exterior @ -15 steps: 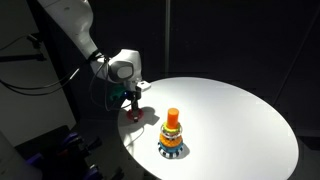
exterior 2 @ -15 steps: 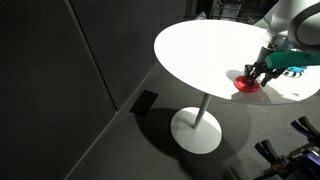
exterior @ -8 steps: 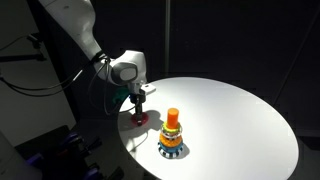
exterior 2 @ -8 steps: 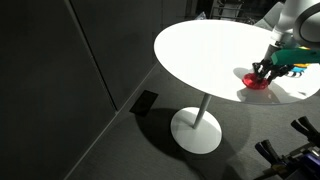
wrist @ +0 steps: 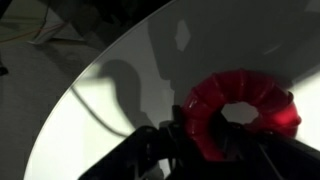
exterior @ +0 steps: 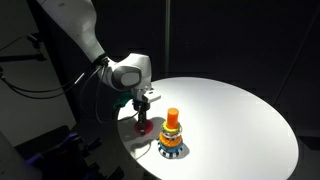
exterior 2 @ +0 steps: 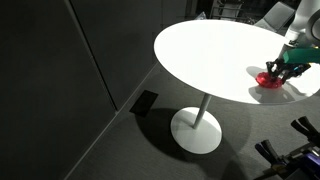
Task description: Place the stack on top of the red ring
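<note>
red ring (exterior: 143,125) carried nearer stack (exterior: 172,135) | jaws clamped on ring | above white table (exterior: 240,120)

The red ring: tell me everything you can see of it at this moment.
The red ring is a small glossy donut, plastic-looking, with a round hole through its middle. It lies flat, low over the white round table near its edge, beside the stack but apart from it. The gripper reaches it from above and seems shut on its rim; in the wrist view the gripper's dark metalwork overlaps the ring's near edge. Whether it rests on the tabletop or hangs just above cannot be told.
</note>
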Tool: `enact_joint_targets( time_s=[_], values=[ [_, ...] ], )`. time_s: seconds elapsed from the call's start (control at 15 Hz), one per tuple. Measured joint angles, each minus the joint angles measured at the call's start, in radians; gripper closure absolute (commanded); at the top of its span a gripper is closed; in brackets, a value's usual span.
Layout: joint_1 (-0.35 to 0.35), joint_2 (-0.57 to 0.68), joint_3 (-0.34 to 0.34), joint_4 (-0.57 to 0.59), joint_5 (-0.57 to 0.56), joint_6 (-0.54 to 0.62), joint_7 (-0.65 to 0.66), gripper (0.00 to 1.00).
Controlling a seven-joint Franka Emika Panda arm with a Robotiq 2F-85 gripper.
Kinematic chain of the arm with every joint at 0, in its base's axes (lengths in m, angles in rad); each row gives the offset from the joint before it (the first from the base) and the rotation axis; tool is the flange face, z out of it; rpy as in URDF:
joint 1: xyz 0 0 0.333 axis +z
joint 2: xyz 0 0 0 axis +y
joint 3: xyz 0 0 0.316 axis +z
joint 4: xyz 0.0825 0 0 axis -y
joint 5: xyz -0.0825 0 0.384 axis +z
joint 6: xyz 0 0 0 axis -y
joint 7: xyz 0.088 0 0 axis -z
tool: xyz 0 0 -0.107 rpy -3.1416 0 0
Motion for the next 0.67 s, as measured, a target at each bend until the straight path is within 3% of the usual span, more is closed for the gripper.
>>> enact_joint_targets(
  time_s=[0.67],
  values=[
    [-0.06,-0.02,-0.063,-0.034,-0.055,0.004,0.079,0.9]
  ],
)
